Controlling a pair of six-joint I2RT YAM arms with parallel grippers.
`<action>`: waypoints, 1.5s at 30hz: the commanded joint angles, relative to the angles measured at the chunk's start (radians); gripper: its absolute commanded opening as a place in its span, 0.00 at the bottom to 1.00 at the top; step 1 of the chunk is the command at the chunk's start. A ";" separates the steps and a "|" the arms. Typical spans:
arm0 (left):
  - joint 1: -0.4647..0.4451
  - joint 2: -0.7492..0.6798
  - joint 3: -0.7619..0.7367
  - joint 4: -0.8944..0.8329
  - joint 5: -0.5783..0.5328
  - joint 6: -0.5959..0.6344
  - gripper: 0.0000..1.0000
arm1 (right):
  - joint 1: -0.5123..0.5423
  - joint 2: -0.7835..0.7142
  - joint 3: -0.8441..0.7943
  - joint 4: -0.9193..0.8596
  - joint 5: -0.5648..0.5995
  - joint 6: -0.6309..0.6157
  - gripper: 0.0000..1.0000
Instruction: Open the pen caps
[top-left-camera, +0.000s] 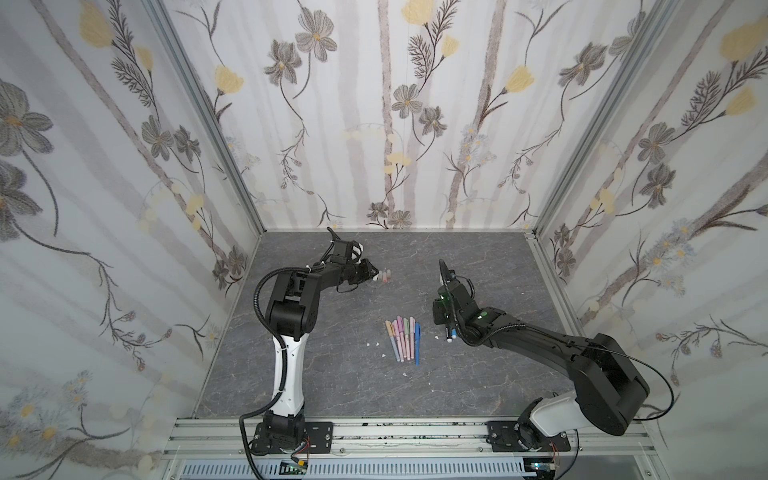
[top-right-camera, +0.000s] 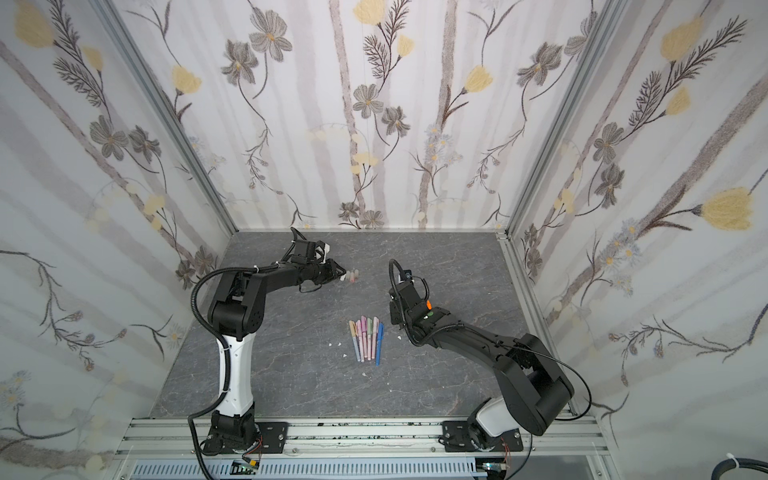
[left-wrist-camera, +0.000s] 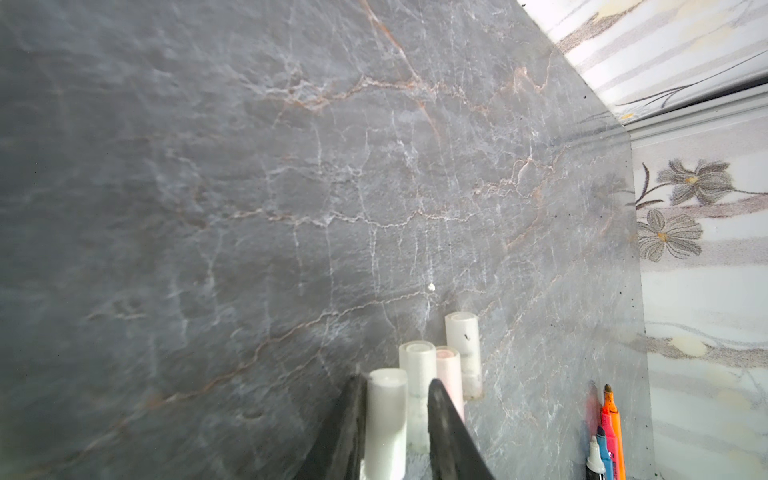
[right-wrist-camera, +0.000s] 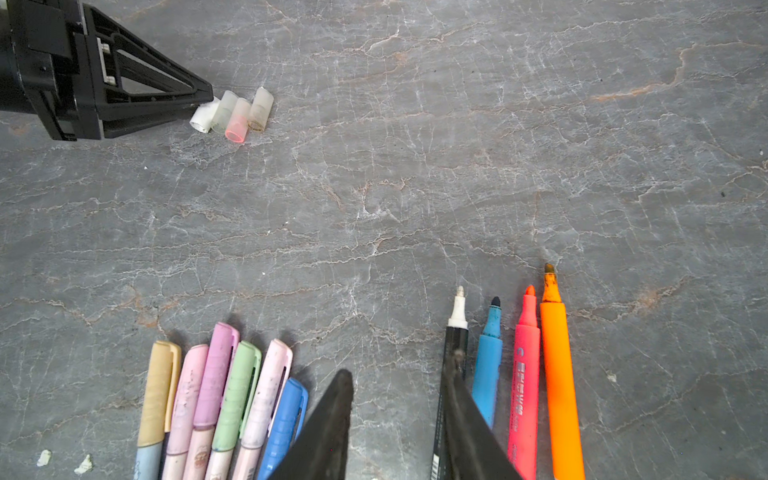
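Note:
Several loose pen caps (right-wrist-camera: 237, 122) lie in a row at the back left of the table (top-left-camera: 384, 276) (top-right-camera: 352, 276). My left gripper (left-wrist-camera: 395, 380) is open around the white cap (left-wrist-camera: 386, 415): the cap touches one finger and a gap shows at the other. Clear and pink caps (left-wrist-camera: 451, 374) lie just beyond it. Several capped pastel and blue pens (right-wrist-camera: 220, 395) (top-left-camera: 402, 336) lie side by side at mid-table. My right gripper (right-wrist-camera: 398, 368) is open over bare table between these pens and the uncapped black marker (right-wrist-camera: 457, 328), which lies along one finger.
Uncapped blue (right-wrist-camera: 490, 353), red (right-wrist-camera: 525, 374) and orange (right-wrist-camera: 557, 374) markers lie beside the black one. Small white specks (top-left-camera: 376, 344) are scattered near the capped pens. Flowered walls (top-left-camera: 374, 124) close in the grey marble table (top-left-camera: 478, 257) on three sides.

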 joint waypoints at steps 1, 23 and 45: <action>0.000 -0.005 -0.008 -0.008 -0.015 0.005 0.29 | 0.005 -0.002 -0.004 0.024 0.006 0.007 0.36; 0.055 -0.454 -0.378 0.089 -0.050 -0.046 0.38 | 0.196 0.162 0.039 -0.083 -0.106 0.243 0.37; 0.055 -0.697 -0.629 0.340 -0.041 -0.158 1.00 | 0.269 0.147 -0.030 -0.083 -0.091 0.339 0.35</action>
